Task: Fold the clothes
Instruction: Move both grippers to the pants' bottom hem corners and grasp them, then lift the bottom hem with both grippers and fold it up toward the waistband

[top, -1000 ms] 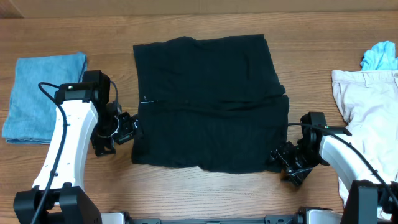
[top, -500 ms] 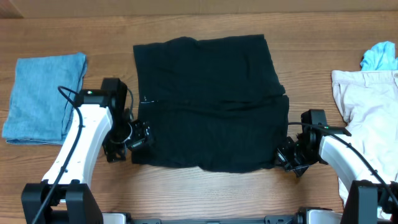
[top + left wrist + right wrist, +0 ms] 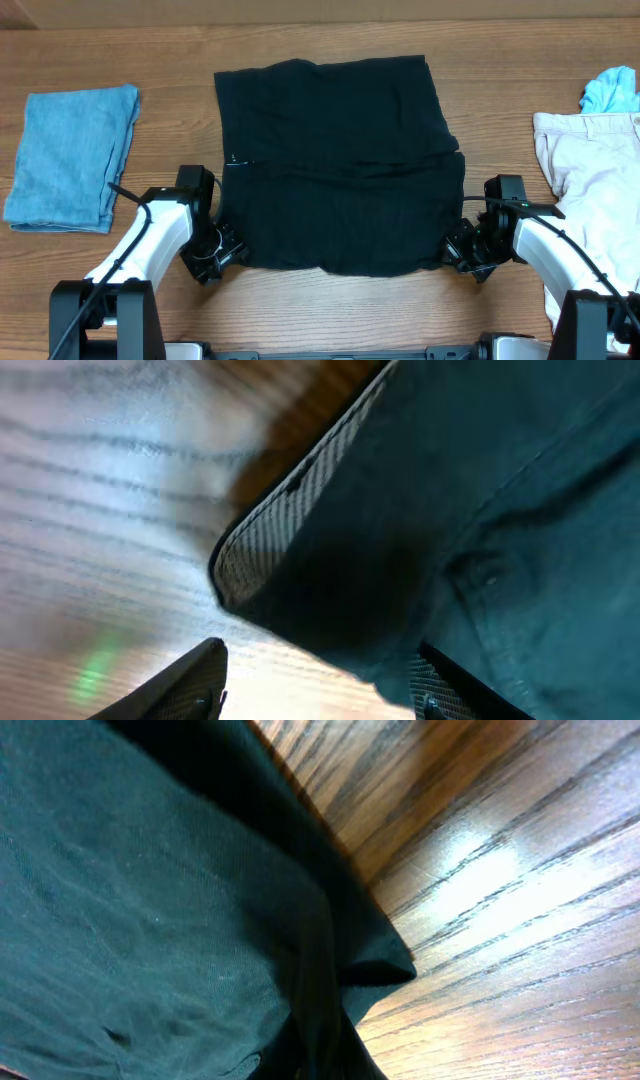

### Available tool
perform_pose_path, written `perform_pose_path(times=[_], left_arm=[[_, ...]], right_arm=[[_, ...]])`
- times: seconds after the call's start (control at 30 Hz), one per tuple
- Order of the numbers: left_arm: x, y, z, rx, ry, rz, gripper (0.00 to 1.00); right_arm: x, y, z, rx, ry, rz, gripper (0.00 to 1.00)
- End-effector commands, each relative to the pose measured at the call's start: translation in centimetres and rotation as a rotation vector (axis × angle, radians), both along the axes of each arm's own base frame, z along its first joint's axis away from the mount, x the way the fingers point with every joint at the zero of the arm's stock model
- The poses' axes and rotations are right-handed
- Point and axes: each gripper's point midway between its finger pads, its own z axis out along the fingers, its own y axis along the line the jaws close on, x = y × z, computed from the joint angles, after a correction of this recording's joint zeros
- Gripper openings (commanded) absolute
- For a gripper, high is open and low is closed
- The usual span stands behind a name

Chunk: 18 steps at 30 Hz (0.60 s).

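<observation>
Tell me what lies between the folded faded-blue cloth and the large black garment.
In the overhead view, bare wooden table separates the faded-blue cloth from the black garment; nearer the front edge, the left arm stands in that gap.

Plain black shorts (image 3: pixel 340 165), tiny white tag (image 3: pixel 234 158); fine grey-on-black ribbing along hem (image 3: pixel 290 510) up close. Faded-blue garment (image 3: pixel 70 155) at left edge of table (image 3: pixel 300 35), slightly mottled. Beige garment (image 3: pixel 590 190) at right edge, light-blue piece (image 3: pixel 612 90) near far right corner. Warm brown wood, darker grain lines.
</observation>
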Motion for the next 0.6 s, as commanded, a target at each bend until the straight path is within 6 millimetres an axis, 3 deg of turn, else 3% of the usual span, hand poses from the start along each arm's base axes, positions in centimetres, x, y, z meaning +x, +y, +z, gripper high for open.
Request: perform_pose_path(times=[0.0, 0.17, 0.27, 0.43, 0.57], left_arm=[[0.6, -0.1, 0.3, 0.005, -0.013, 0.029, 0.64], [1.9, 1.0, 1.6, 0.07, -0.033, 0.028, 0.74], [2.3, 1.8, 1.4, 0.12, -0.05, 0.046, 0.7], [2.3, 2.6, 0.6, 0.171, -0.066, 0.068, 0.54], [1.8, 2.6, 0.3, 0.172, -0.05, 0.076, 0.57]], right_arm=[[0.4, -0.2, 0.1, -0.018, -0.028, 0.006, 0.04], [0.4, -0.3, 0.1, -0.019, -0.029, 0.009, 0.05], [0.6, -0.3, 0.1, -0.019, -0.04, 0.008, 0.05], [0.8, -0.3, 0.1, -0.02, -0.047, 0.008, 0.05], [1.0, -0.3, 0.1, -0.021, -0.055, 0.008, 0.05]])
